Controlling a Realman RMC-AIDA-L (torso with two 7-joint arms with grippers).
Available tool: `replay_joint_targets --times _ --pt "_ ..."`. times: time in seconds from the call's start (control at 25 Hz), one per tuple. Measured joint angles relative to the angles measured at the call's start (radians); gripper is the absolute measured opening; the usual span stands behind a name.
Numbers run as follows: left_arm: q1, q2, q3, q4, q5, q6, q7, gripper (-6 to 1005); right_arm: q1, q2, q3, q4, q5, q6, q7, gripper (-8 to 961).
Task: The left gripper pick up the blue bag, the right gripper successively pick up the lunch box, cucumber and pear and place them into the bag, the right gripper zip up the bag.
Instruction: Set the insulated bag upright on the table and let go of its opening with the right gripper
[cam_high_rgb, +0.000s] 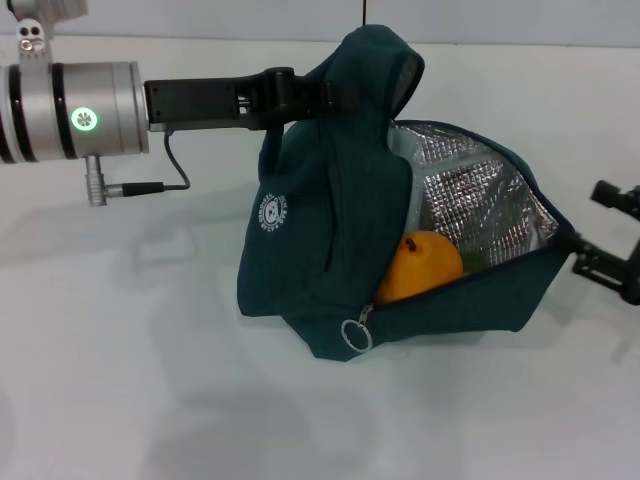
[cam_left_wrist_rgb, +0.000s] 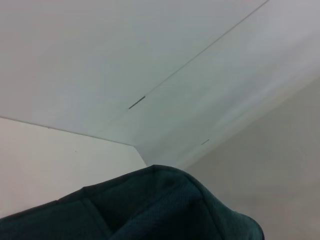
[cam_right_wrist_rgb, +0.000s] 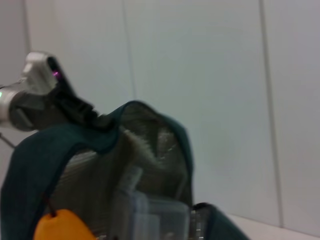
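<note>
With the left hand (cam_high_rgb: 335, 92) clamped on the top of the blue bag (cam_high_rgb: 330, 250), which rests open on the desk (cam_high_rgb: 120, 380) holding the pear (cam_high_rgb: 420, 265), the spread right hand (cam_high_rgb: 610, 245) beside it should grip the zipper ring (cam_high_rgb: 356, 335) squarely and pull steadily along the seam.

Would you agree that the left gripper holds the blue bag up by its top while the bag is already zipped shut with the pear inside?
Not quite: the blue bag is unzipped. The head view shows its foil lining and the pear inside, with the left gripper holding the top.
</note>
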Motion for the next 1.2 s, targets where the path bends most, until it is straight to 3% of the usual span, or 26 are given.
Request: replay_joint_targets --times 0.16,0.32,0.44,0.56,0.68,0.8,1.04,1.2 --pt "0.004 -0.001 0.0 -0.003 0.0 0.0 0.0 54 0.013 0.001 -0.005 0.008 -0.006 -0.043 0.0 754" --pt "0.011 0.0 -0.01 -0.015 0.0 0.0 0.001 54 -0.019 -0.006 0.093 -0.001 0.006 -0.26 0.0 753" --pt "0.012 0.0 -0.01 -0.016 -0.001 0.0 0.001 54 -0.039 -0.032 0.134 0.001 0.0 -0.331 0.01 752" --pt "0.012 0.002 -0.01 -0.016 -0.001 0.0 0.001 54 -0.052 -0.066 0.134 0.023 -0.019 -0.297 0.022 752" --pt "0.013 0.004 -0.011 -0.019 -0.001 -0.009 0.001 54 -0.056 -0.079 0.133 0.043 -0.051 -0.228 0.025 751" --pt "0.013 0.007 -0.011 -0.024 -0.001 -0.014 0.003 54 -0.047 -0.068 0.128 0.045 -0.073 -0.141 0.025 750" --pt "0.013 0.009 -0.011 -0.026 -0.001 -0.019 0.003 54 0.05 -0.003 0.122 0.045 -0.156 0.012 0.025 746" --pt "0.012 0.009 -0.011 -0.026 -0.001 -0.02 0.003 54 0.131 0.01 0.102 0.075 -0.176 0.101 0.025 744"
